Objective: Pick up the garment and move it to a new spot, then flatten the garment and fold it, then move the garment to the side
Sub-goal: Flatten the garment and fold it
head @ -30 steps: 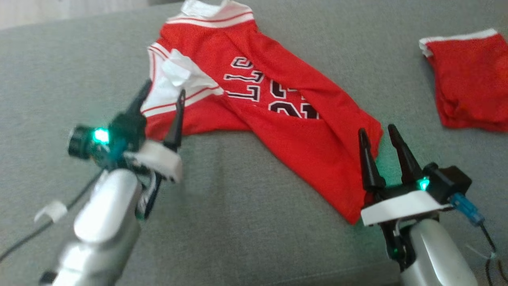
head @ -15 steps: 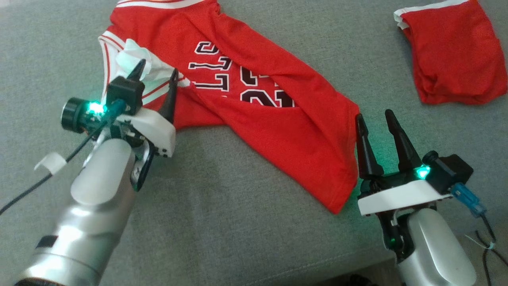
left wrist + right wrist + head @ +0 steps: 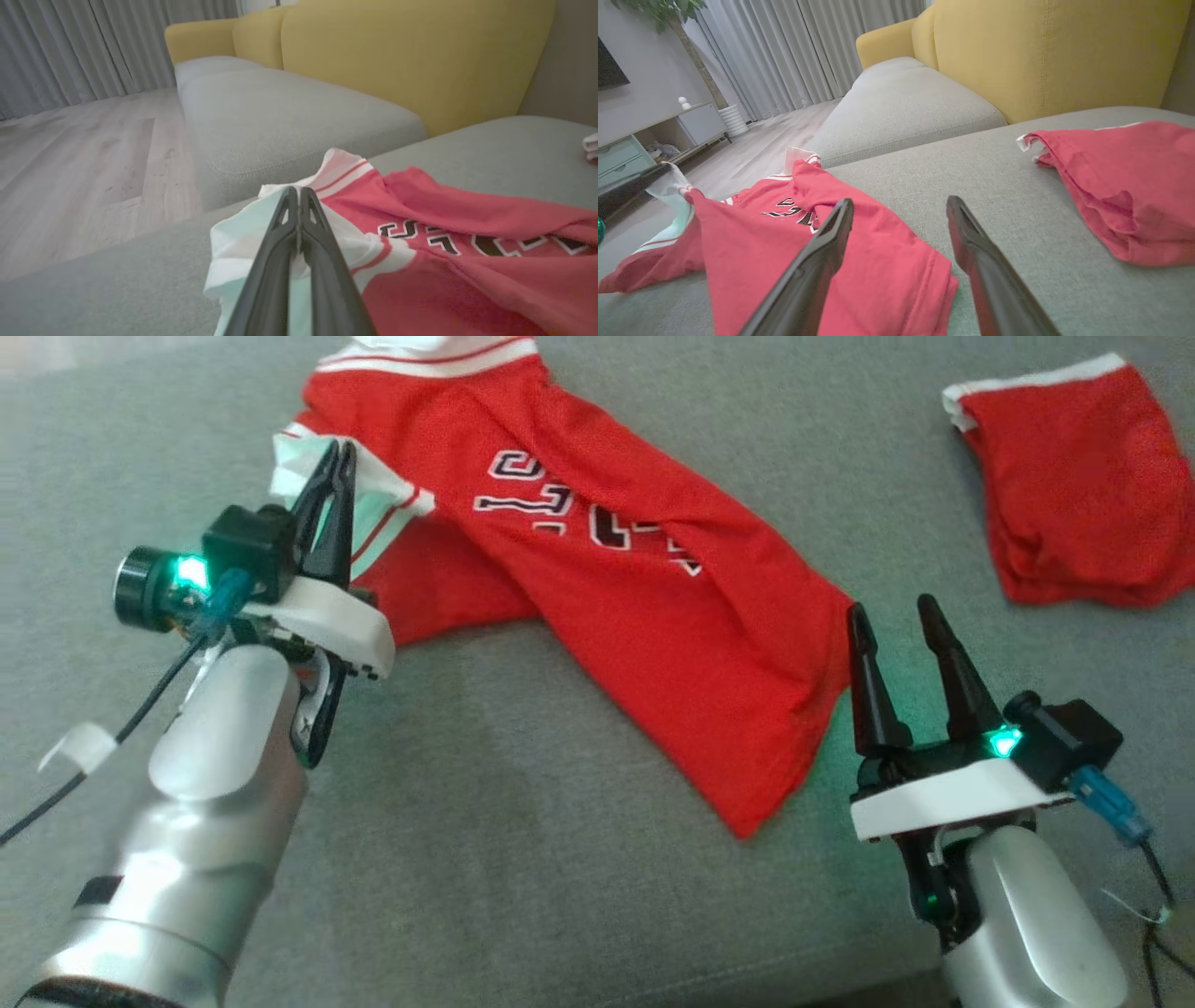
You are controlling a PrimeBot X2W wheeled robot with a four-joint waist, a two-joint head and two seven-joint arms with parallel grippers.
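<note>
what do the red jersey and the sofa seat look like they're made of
Red jersey: thin synthetic knit, probably polyester, with a slight sheen; it drapes in soft folds and its surface looks finely meshed.
Sofa seat: matte grey woven upholstery fabric; a fine heathered weave and a stitched seam show.

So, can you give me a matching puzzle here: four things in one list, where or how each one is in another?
1 left gripper
2 right gripper
3 jersey
4 second red garment

A open, beside the jersey's lower hem
B far right of the grey cushion
C shut on the jersey's white trim
D crumpled, lettering facing up

Pairs: 1-C, 2-A, 3-D, 4-B.
</note>
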